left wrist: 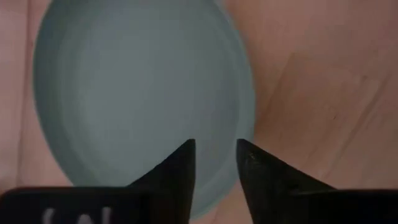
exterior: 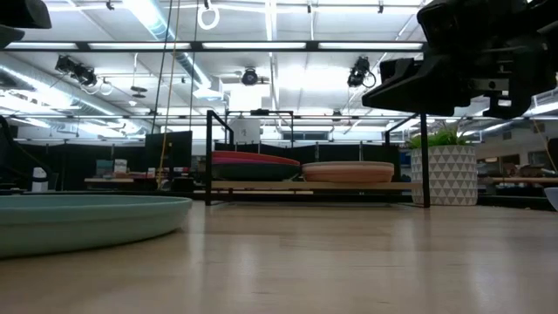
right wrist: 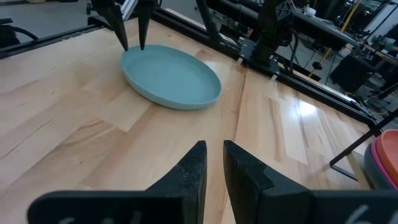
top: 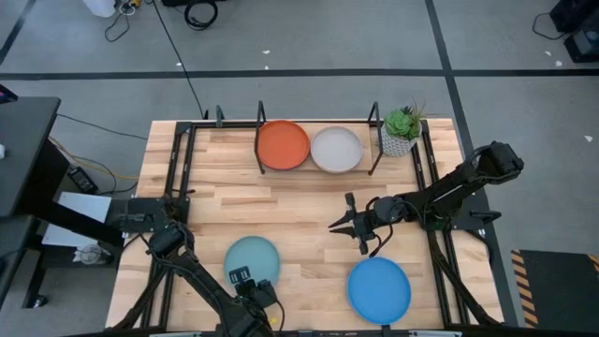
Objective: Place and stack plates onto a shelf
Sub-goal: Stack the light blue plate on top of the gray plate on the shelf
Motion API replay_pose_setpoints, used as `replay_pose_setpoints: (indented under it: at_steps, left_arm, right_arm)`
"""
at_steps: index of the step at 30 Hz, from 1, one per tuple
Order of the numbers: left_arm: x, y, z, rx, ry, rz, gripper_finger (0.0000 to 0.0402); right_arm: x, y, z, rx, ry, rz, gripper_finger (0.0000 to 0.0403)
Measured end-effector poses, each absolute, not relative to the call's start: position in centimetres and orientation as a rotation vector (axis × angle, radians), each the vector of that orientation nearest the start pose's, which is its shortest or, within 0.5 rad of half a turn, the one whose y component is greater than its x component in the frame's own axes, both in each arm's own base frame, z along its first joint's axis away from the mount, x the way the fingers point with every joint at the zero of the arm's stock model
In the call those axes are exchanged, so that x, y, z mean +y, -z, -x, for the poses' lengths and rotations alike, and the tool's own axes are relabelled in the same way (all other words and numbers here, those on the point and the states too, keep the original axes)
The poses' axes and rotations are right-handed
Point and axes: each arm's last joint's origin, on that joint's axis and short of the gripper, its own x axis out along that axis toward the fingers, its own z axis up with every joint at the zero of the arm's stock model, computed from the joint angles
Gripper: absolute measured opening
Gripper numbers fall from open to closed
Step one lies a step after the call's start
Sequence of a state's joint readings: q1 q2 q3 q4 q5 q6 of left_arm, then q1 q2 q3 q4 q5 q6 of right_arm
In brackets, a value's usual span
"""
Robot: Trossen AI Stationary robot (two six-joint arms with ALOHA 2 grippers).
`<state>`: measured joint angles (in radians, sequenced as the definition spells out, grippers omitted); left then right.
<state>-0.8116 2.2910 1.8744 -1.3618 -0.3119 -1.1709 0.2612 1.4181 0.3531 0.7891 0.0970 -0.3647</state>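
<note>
Wooden table (top: 299, 211): left gripper (top: 245, 278) over pale teal plate (top: 253, 257)

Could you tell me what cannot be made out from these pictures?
- How many plates lie under the orange plate: the high view shows only the top one; in the low view the stacked rims merge.
- The bright blue plate: the low view shows only a sliver at its right edge.
- Whether the left gripper touches the pale teal plate: no view shows contact.
</note>
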Motion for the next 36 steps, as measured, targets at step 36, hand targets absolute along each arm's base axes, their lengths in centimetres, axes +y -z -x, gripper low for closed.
replay_pose_setpoints:
  at_steps: [36]
  left_arm:
    - [-27.3,-16.8,-31.4,1.353,-0.409,0.181,0.0142]
  right_arm:
    - [6.4,-15.4,-23.6,0.216,-0.284,0.386,0.0059]
